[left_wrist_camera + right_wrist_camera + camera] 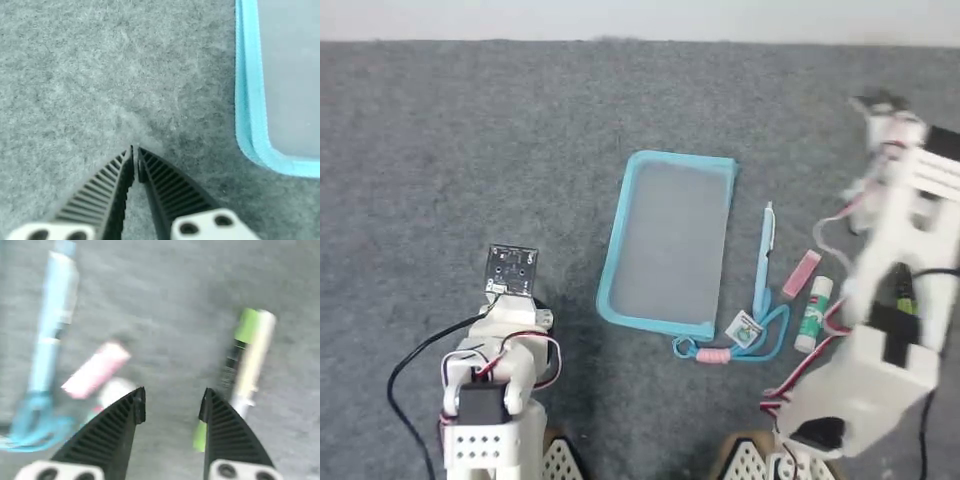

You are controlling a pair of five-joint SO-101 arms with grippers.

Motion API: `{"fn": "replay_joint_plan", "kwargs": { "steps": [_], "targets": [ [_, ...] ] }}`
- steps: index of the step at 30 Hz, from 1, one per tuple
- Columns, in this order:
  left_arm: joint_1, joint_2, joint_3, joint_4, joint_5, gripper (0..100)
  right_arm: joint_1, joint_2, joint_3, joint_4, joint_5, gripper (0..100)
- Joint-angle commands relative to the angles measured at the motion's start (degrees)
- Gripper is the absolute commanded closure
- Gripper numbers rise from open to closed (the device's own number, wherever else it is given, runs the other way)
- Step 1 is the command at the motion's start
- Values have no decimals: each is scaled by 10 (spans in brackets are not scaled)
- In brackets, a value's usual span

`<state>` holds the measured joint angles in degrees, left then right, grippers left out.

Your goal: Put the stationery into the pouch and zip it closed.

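**Right end effector (172,402) partly open over the loose stationery; left end effector (135,155) closed on nothing beside the pouch (670,245).**

Nearest the right end effector, a green marker (250,355) lies mostly just outside one finger, its long axis roughly along the fingers and its near end showing between the fingers. A glue stick (114,390) peeks past the other finger. Farther ahead lie the pink eraser (95,370), then the blue pen (52,330). The pouch lies beyond the pen, nearer the left arm; whether its zip is open cannot be told.

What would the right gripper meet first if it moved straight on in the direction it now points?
Probably the grey felt table cover: the open right gripper points at a bare patch between the pink rectangular eraser and the green-and-white marker pen. Depth is unclear.
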<state>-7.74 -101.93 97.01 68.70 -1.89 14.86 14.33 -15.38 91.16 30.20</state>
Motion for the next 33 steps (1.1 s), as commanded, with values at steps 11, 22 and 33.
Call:
{"fn": "replay_joint_plan", "kwargs": {
  "steps": [11, 22, 33],
  "targets": [
    [-1, 7, -3, 4, 7, 983, -219, 131, -29, -41, -257, 822],
    [-1, 7, -3, 4, 7, 983, -199, 199, -29, -71, -270, 823],
    [-1, 7, -3, 4, 7, 983, -181, 238, -32, -78, -251, 991]
  ]
}}
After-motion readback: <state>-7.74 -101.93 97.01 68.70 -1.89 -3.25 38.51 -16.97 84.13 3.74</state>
